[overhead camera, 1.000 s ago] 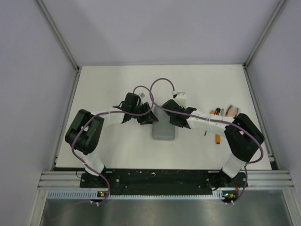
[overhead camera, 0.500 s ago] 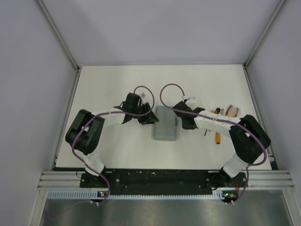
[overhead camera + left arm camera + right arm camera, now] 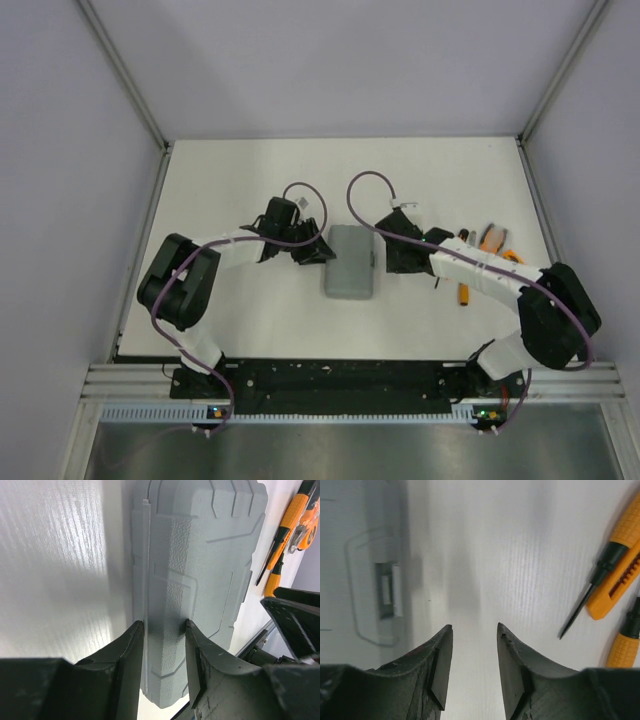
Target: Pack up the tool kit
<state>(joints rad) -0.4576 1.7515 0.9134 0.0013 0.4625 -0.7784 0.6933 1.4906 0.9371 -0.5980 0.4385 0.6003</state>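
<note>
Where the top view shows the closed case (image 3: 351,262) lying mid-table, long axis front to back, the left gripper (image 3: 318,250) sits at its left edge and the right gripper (image 3: 392,258) just right. Left wrist: jaws clamp the case's side ridge. Right wrist: jaws stand apart, empty, over bare table; case left, screwdrivers (image 3: 615,575) right.

The right hand (image 3: 392,257) has been drawn back off the small grey moulded plastic case (image 3: 350,262) toward the right and its jaws parted, nothing between them. The case lid, covered a second ago, has been left fully exposed.
</note>
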